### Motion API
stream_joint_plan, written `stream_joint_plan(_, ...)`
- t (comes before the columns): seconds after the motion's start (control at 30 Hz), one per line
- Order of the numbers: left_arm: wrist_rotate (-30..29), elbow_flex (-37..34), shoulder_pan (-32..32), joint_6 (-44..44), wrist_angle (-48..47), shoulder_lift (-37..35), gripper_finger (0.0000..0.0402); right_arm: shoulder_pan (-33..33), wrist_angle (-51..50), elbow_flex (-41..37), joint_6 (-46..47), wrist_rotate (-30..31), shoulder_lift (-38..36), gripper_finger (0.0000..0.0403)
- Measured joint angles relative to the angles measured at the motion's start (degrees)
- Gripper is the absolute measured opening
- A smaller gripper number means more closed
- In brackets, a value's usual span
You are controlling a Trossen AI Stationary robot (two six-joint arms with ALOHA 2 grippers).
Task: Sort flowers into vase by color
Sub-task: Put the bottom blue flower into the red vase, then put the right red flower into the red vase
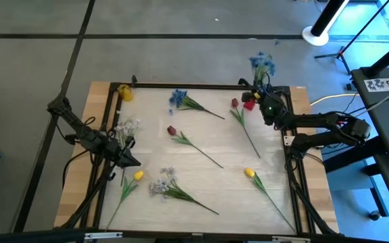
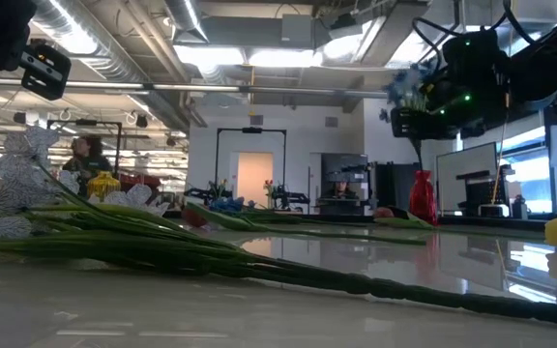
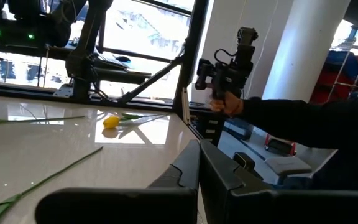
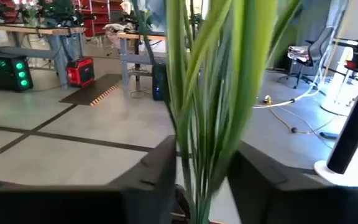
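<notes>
— Where is the right gripper (image 1: 255, 96)?

— Over the far right corner of the pale wooden table (image 1: 208, 182). A bunch of thin green stems topped with a blue flower cluster (image 1: 263, 63) stands upright between its fingers.

— Is it clamped on them?

— In the right wrist view, the two dark fingers (image 4: 157, 177) stand apart on either side of the stems. Floor shows through a gap on one side, so the jaws are parted wider than the bunch. Just beside the gripper sits a small red vessel (image 1: 248, 105).

— And the left gripper (image 1: 132, 162)?

— Closed and holding nothing, raised well above the table's left side. It sits between a pale white spray (image 1: 127, 126) and a yellow tulip (image 1: 138, 175).

— What lies on the table?

— A second blue cluster (image 1: 177, 98) lies near the far edge. One dark red tulip (image 1: 171, 130) lies near the middle, and another dark red tulip (image 1: 235, 102) is close to the right gripper. A second yellow tulip (image 1: 249, 173) lies toward the near right, and a pale bluish-white spray (image 1: 162, 183) is at the near edge. All of them lie flat, well apart from each other.
</notes>
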Motion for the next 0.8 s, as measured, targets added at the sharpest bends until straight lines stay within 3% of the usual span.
stream_joint_plan(0.17, 0.0, 0.0, 0.0, 0.0, 0.0, 0.0, 0.0000, 3.0, -3.4, 0.0, -1.3, 1.1, -0.5, 0.0190)
stream_joint_plan(0.47, 0.0, 0.0, 0.0, 0.0, 0.0, 0.0, 0.0000, 10.2, -15.3, 0.1, 2.3, 8.6, -6.4, 0.0198)
stream_joint_plan(0.6, 0.0, 0.0, 0.0, 0.0, 0.0, 0.0, 0.0000, 11.5, -32.0, 2.1, 12.0, 7.4, -11.1, 0.0198)
stream_joint_plan(0.8, 0.0, 0.0, 0.0, 0.0, 0.0, 0.0, 0.0000, 14.3, -60.8, 9.4, 27.3, -3.6, -14.7, 0.0198)
